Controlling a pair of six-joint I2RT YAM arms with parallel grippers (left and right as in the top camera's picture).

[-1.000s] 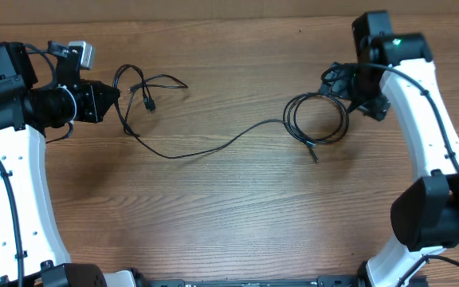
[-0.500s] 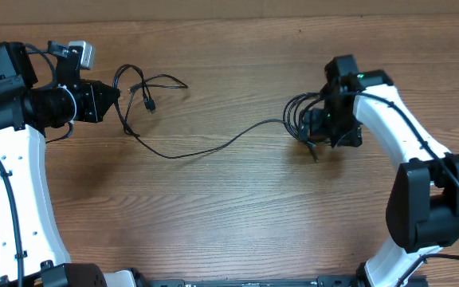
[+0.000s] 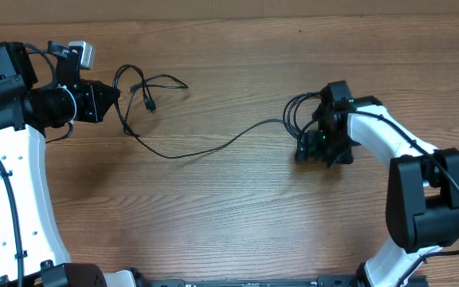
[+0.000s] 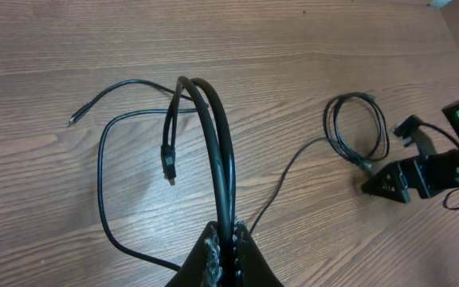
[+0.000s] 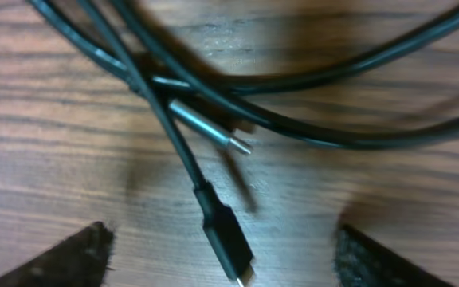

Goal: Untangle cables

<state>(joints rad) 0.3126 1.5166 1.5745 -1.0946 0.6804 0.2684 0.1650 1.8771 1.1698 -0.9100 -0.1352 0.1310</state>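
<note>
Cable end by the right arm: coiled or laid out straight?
Coiled. Overhead shows the cable looped in several stacked rings there; the right wrist view shows strands crossing above a loose plug.

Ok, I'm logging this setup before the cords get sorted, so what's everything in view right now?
table: one, brown wood, under everything.
cables: a few, exact count unclear, black; a loose bunch at the left, one strand across the middle.
coil: one, black, at the right end of that strand.
plugs: two seen close up, one black, one slim and silvery, on the table by the coil.
arms: two, white and black, at the left and right edges.
left gripper: one, black, shut on the cables at the left.
right gripper: one, black, open, over the plugs.
</note>
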